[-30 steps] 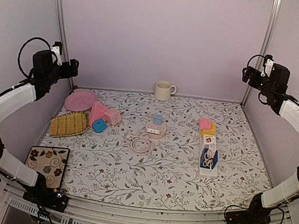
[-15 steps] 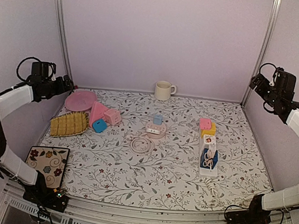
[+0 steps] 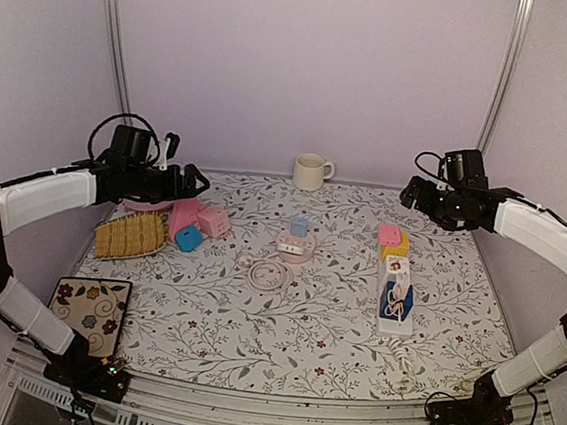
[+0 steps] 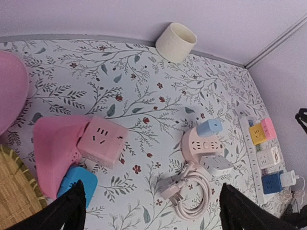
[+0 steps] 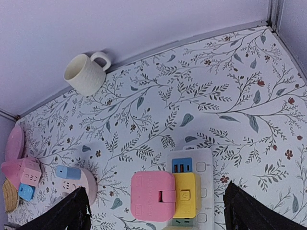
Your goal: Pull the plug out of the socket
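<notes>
Only overhead, floral mat (image 3: pixel 90 306), whole power strip (image 3: pixel 393 325), trailing cable (image 3: pixel 402 363)

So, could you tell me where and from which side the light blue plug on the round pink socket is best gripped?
Probably grip the light blue plug across its flat sides, coming from above: its boxy body juts clear of the round pink socket at the far edge.

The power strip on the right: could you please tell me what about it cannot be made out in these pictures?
- Top view: the strip is too small to tell which sockets are occupied.
- Right wrist view: the bottom edge cuts it off just below the yellow plug.
- Left wrist view: its near end is hidden behind a left fingertip.
</notes>
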Action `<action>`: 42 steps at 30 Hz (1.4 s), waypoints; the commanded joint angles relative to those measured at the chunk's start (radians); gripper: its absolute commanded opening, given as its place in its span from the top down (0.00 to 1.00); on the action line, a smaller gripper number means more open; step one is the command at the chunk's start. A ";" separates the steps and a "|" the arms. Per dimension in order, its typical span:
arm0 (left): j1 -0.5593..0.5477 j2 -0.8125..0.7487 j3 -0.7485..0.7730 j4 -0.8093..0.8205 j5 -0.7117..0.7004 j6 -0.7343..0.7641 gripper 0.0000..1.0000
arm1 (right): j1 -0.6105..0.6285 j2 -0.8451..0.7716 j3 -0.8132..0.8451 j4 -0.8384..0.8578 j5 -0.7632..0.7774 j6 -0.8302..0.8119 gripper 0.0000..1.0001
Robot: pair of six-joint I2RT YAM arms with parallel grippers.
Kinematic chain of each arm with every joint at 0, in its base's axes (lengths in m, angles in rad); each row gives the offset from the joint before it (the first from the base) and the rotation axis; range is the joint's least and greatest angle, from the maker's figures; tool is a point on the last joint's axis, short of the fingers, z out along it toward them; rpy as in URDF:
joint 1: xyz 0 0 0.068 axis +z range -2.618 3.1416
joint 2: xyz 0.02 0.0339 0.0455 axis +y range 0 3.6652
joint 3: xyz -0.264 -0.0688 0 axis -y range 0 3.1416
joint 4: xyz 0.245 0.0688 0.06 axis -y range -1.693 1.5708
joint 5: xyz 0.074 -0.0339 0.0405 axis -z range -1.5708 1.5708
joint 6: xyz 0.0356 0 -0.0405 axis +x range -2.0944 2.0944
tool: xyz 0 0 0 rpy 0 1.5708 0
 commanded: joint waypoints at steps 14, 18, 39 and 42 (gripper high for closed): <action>-0.178 0.069 0.067 -0.052 0.008 0.019 0.03 | 0.232 0.391 0.365 -0.324 0.299 -0.041 0.03; -0.177 0.056 0.065 -0.068 -0.008 0.038 0.03 | 0.260 0.527 0.509 -0.500 0.419 -0.036 0.08; -0.177 0.114 0.125 -0.085 0.027 0.069 0.03 | 0.319 0.670 0.682 -0.831 0.688 0.071 0.14; -0.176 0.116 0.123 -0.085 0.032 0.066 0.03 | 0.319 0.642 0.682 -0.816 0.677 0.067 0.25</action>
